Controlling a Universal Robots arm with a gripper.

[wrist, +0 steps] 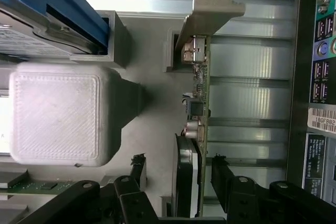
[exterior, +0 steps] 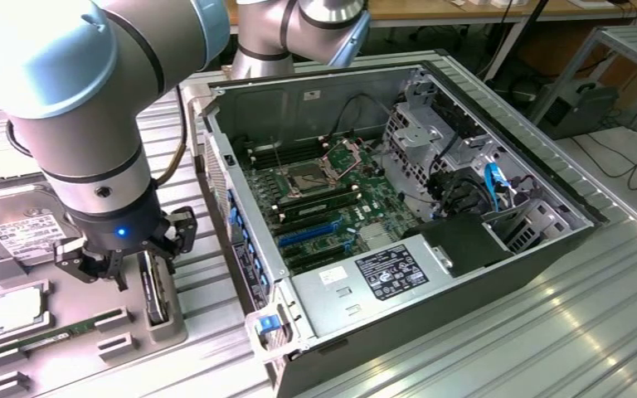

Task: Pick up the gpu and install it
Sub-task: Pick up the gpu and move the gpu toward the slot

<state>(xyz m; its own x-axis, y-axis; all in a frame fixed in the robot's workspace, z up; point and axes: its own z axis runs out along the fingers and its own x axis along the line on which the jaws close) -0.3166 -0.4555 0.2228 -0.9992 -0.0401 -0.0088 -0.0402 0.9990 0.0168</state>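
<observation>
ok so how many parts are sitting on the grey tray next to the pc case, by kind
hard drive: 1
square silver chip: 1
green memory stick: 1
gpu: 1
total: 4 in view on the tray
</observation>
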